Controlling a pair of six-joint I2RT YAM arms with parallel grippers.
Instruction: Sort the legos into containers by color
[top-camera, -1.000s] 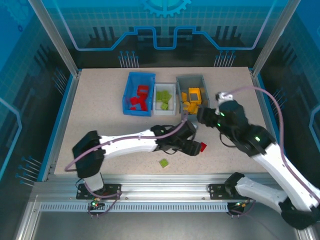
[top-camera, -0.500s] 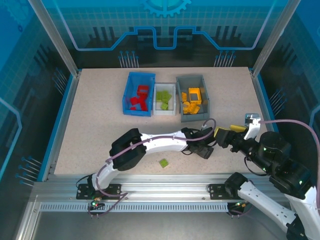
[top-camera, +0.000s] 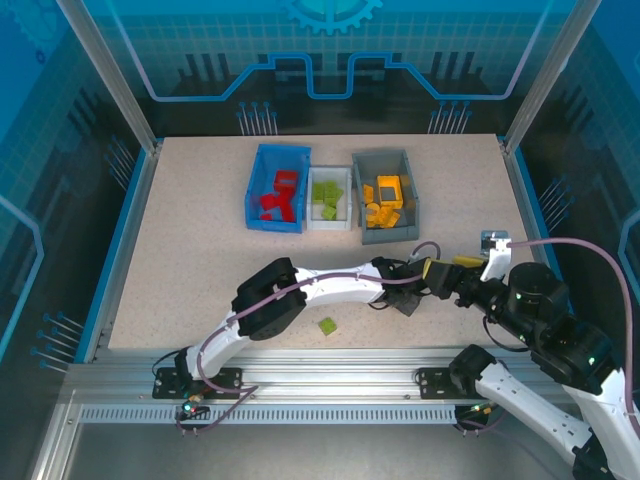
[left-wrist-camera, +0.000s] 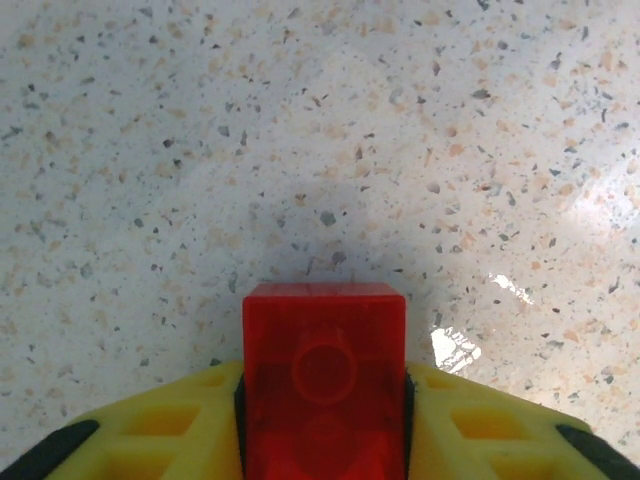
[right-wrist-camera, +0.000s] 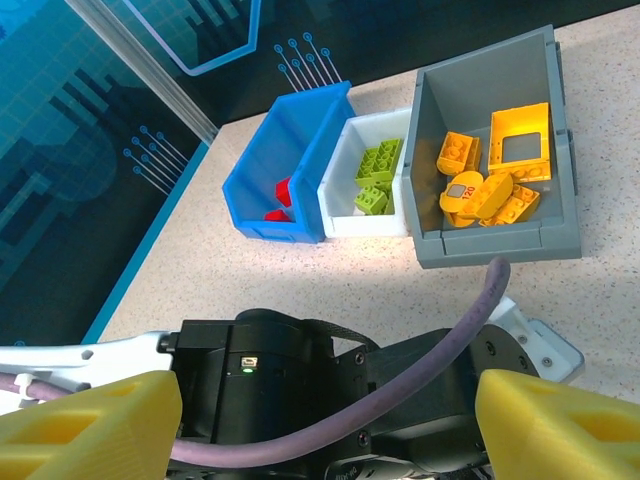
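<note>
The left fingers (left-wrist-camera: 170, 440) are clamped on a red lego (left-wrist-camera: 324, 385). One yellow finger presses each side and a stud faces my left wrist camera. I can't tell whether the brick rests on the speckled counter (left-wrist-camera: 320, 150) or hangs just above it.

From overhead, that grip sits toward 4 o'clock on the counter, near the 6 o'clock end of the grey bin (top-camera: 388, 236). The right fingers (right-wrist-camera: 90, 430) stand wide apart and hold nothing, and the left arm's black wrist (right-wrist-camera: 300, 380) lies just past them.

The three bins stand side by side toward 12 o'clock:
- The blue bin (top-camera: 252, 195) holds red pieces (top-camera: 275, 203).
- The white bin (top-camera: 330, 222) holds green pieces (top-camera: 327, 195).
- The grey bin holds yellow-orange pieces (top-camera: 385, 195).

One green lego (top-camera: 327, 325) lies loose at 6 o'clock, near the counter's front edge and apart from both sets of fingers.
</note>
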